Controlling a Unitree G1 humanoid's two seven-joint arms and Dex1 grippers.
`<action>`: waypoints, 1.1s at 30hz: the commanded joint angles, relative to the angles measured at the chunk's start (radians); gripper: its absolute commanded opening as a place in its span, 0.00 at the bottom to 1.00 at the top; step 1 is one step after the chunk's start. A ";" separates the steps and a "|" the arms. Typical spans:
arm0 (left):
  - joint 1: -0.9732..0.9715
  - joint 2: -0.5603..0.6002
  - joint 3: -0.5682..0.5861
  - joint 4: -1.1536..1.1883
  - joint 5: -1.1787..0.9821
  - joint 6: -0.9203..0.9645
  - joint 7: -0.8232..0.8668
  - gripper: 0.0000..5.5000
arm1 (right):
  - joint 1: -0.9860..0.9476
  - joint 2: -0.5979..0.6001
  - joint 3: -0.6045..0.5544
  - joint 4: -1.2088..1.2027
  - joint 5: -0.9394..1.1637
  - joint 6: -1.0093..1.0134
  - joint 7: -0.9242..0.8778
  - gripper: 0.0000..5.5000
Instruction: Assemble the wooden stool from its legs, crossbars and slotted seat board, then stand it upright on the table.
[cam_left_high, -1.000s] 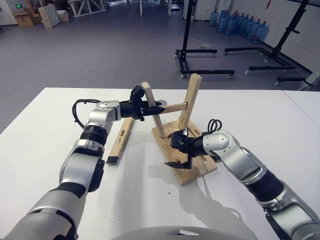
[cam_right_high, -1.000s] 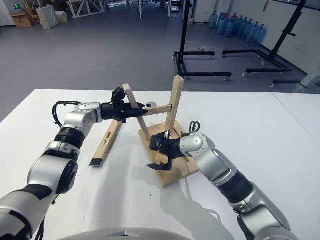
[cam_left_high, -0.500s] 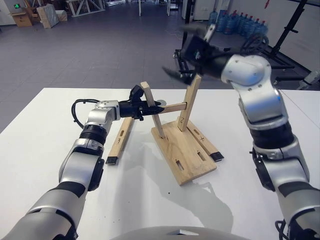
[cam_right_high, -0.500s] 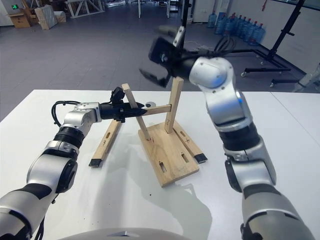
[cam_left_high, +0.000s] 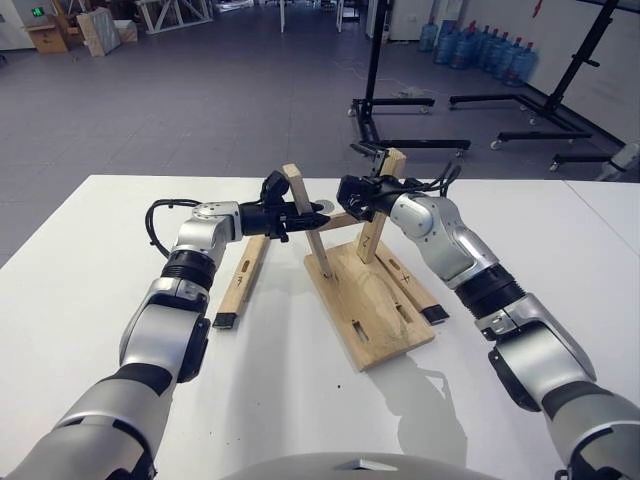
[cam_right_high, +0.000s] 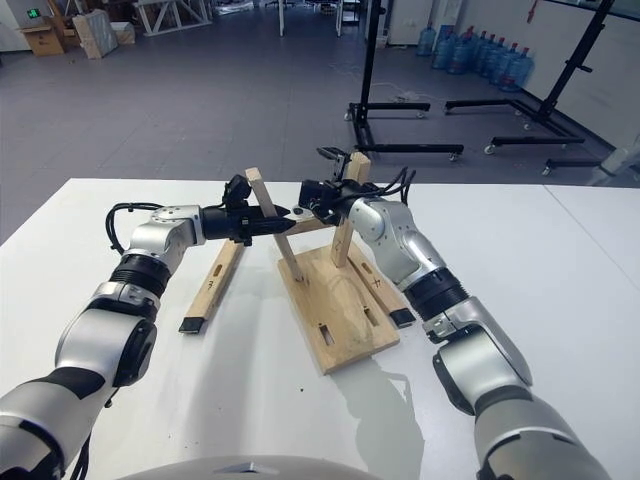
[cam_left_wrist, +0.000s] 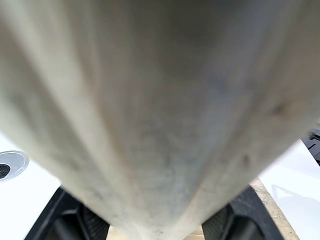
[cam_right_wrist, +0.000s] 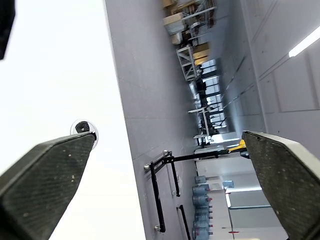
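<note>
The slotted seat board (cam_left_high: 372, 310) lies flat on the white table (cam_left_high: 90, 260). Two wooden legs stand in it, joined by a crossbar (cam_left_high: 345, 216). The left leg (cam_left_high: 316, 248) leans, and my left gripper (cam_left_high: 308, 213) is shut on it near its top; the wood (cam_left_wrist: 150, 100) sits close before the left wrist camera. My right gripper (cam_left_high: 350, 175) is open beside the top of the right leg (cam_left_high: 372, 232), just above the crossbar, with nothing between its fingers (cam_right_wrist: 45, 175). A loose leg (cam_left_high: 243, 280) lies on the table left of the board. Another leg (cam_left_high: 410, 290) rests along the board's right edge.
Black wheeled stand frames (cam_left_high: 410, 115) are on the floor beyond the table's far edge. A small round disc (cam_right_wrist: 83, 128) is set in the tabletop behind the stool parts. Bare table stretches in front of the board and to the far right.
My right arm left the front of the seat board, swung up high, then came down to the top of the right leg. The left gripper kept its hold on the left leg.
</note>
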 joint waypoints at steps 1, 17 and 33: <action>0.080 -0.018 -0.056 0.002 0.059 0.033 -0.001 0.37 | 0.193 0.012 0.082 0.057 -0.046 -0.006 0.016 0.98; 0.137 -0.097 -0.116 0.035 0.104 -0.022 0.100 0.37 | 0.332 0.044 0.102 -0.031 -0.090 0.002 0.009 0.98; 0.374 0.154 0.181 -0.806 -0.162 0.352 0.234 0.77 | 0.281 0.085 0.040 -0.001 -0.096 0.035 -0.045 0.98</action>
